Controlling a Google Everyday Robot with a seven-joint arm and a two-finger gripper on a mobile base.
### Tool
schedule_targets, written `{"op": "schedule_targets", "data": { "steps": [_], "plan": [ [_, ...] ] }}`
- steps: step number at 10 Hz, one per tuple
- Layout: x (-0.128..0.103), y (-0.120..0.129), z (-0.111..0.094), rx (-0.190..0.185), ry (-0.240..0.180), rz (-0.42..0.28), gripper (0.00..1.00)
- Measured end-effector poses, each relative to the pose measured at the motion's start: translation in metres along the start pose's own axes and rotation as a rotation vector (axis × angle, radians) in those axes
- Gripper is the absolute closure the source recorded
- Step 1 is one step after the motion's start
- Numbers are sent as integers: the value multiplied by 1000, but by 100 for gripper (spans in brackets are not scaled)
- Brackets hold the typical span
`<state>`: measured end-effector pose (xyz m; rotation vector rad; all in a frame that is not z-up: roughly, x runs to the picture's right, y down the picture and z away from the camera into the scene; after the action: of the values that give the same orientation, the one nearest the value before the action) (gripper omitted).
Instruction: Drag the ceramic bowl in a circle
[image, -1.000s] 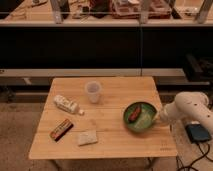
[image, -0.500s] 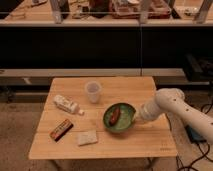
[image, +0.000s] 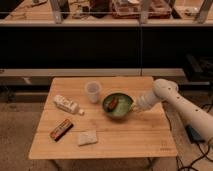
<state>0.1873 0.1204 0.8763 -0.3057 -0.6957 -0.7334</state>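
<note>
Sitting right of centre on the light wooden table, the round glossy green ceramic bowl holds a small reddish-brown item. On the white arm, the gripper meets the bowl's right rim; clamped or not, can't tell. Just up-left of the bowl: translucent plastic cup. Left of the bowl: white bottle, lying down. Lower-left of it: dark snack bar and pale packet.

Jaws sit at the ceramic bowl (its right rim).
</note>
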Motion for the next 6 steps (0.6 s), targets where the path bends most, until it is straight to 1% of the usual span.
{"op": "schedule_targets", "data": {
  "steps": [1,2,3,4,5,6],
  "plan": [
    [24,10,-4,-1,28,50,100],
    [37,18,-9,-2,47,76,100],
    [54,30,-19,-3,82,106,100],
    [63,41,-28,-6,105,123,100],
    [66,63,-40,-19,128,138,100],
    [62,81,-46,-36,133,140,100]
  ]
}}
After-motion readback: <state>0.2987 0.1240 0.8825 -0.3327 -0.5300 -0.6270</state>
